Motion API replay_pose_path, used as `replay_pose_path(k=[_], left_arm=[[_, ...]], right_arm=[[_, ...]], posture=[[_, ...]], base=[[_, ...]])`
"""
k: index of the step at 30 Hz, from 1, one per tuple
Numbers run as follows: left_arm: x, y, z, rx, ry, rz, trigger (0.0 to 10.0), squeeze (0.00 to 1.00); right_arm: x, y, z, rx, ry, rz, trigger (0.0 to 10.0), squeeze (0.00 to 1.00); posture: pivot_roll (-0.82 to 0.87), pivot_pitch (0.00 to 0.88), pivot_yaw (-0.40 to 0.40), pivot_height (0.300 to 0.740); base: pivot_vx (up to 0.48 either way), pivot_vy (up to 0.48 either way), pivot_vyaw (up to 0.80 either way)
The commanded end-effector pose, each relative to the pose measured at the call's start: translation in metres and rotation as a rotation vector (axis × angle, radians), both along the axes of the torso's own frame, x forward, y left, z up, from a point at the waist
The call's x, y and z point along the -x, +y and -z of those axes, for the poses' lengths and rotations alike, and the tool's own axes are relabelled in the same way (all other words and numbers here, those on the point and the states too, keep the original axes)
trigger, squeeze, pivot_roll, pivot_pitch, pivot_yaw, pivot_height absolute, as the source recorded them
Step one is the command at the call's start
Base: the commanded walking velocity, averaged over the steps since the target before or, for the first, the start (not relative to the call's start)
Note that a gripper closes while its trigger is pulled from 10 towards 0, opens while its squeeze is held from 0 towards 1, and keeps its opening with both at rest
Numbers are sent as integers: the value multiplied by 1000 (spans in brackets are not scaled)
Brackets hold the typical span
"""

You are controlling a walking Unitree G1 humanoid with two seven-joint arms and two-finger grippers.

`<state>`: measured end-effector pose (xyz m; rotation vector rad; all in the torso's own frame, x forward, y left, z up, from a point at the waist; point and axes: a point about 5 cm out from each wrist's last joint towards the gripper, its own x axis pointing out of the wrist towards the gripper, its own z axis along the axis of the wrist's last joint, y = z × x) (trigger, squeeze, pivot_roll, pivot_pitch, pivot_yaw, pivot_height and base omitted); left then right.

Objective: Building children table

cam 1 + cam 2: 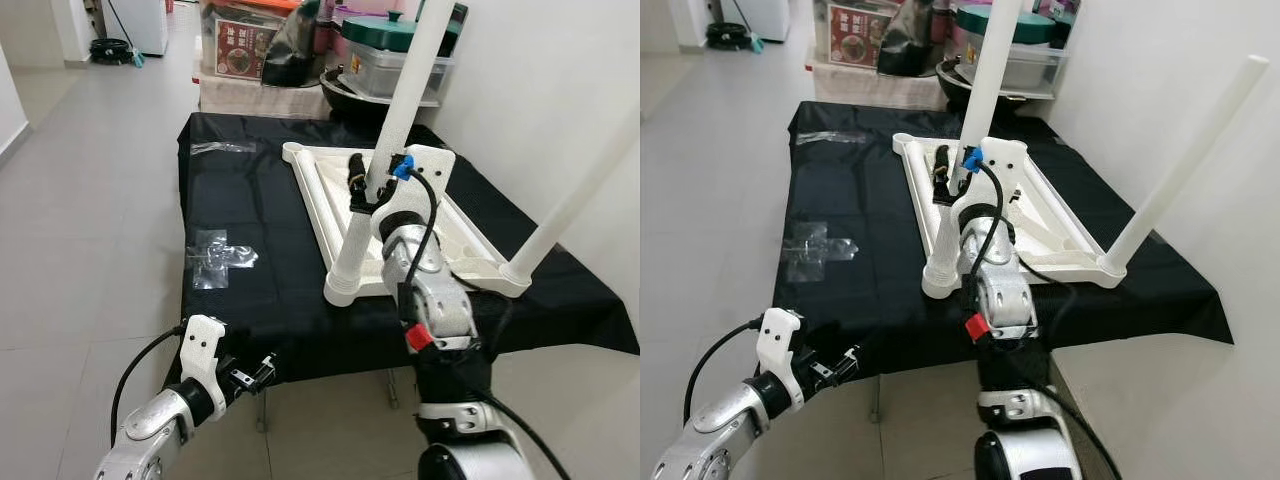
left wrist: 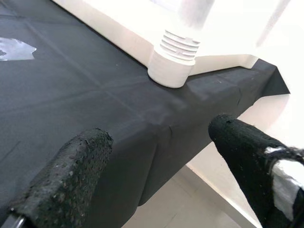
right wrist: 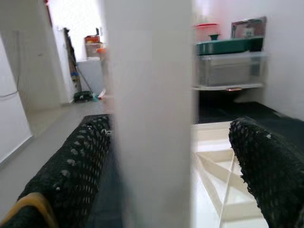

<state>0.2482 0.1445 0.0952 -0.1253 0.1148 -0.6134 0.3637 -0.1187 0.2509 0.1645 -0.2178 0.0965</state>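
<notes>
Black cloth covers a low surface point(image 1: 250, 200) on a pale tiled floor, beside a white wall. At centre, the right end effector point(image 1: 362, 188) reaches forward, its fingers spread wide around a white table leg point(image 1: 395, 120) without clearly touching it. That leg rises from the near corner of an upturned white tabletop point(image 1: 320, 200). A second leg point(image 1: 1185, 165) slants up at 2 o'clock. At 7 o'clock, the left end effector point(image 1: 262, 371) hovers open at the surface's near edge. Strips of clear tape lie at 9 o'clock. Storage boxes point(image 1: 395, 55) stand at 12 o'clock.
</notes>
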Motion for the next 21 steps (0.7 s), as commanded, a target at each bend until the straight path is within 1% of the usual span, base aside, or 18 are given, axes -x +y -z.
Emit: replay_pose_path(k=[1,2,4,6,7,8,11,12,13,15,16,17,19,20,21], left_arm=[[0,-2,0,8,3,12,10000,0],[0,-2,0,8,3,12,10000,0],[1,-2,1,8,7,12,10000,0],[1,-2,1,8,7,12,10000,0],[1,-2,2,9,8,15,10000,0],[0,-4,2,11,8,20,10000,0],[0,-4,1,12,6,20,10000,0],[-1,-4,0,12,4,20,10000,0],[-1,-4,0,12,4,20,10000,0],[-2,-3,0,12,1,21,10000,0],[-2,-3,0,12,1,21,10000,0],[-1,-3,0,11,2,21,10000,0],[0,-2,0,11,2,22,10000,0],[0,-2,0,10,3,21,10000,0],[0,-2,0,10,3,21,10000,0]], right_arm=[[-2,-4,0,-19,19,-72,10000,0],[-2,-4,0,-19,19,-72,10000,0],[-7,-15,-1,48,21,-110,10000,0],[-7,-15,-1,48,21,-110,10000,0],[-10,-21,-3,76,22,-122,10000,0],[-16,-29,-8,123,26,-203,10000,0],[-17,-30,-10,127,32,-234,10000,0],[-18,-30,-11,135,36,-290,10000,0],[-18,-30,-11,135,36,-290,10000,0],[-19,-31,-13,159,39,-367,10000,0],[-19,-31,-13,159,39,-367,10000,0],[-19,-34,-14,180,37,-409,2824,0],[-20,-36,-15,192,36,-432,2824,0],[-21,-39,-16,196,42,-446,0,0],[-21,-39,-16,196,42,-446,0,0]], posture=[[50,0,-163,740],[50,0,-163,740],[42,0,-156,740],[42,0,-156,740],[42,0,-156,740],[41,0,-155,740],[41,0,-155,740],[41,0,-155,740],[41,0,-155,740],[45,0,-155,740],[45,0,-155,740],[46,0,-154,740],[46,0,-154,740],[47,0,-157,740],[47,0,-157,740]], base=[[0,0,0],[0,0,0],[0,0,0],[0,0,0],[0,0,0],[0,0,0],[0,0,0],[0,0,0],[0,0,0],[0,0,0],[0,0,0],[0,0,0],[0,0,0],[0,0,0],[0,0,0]])
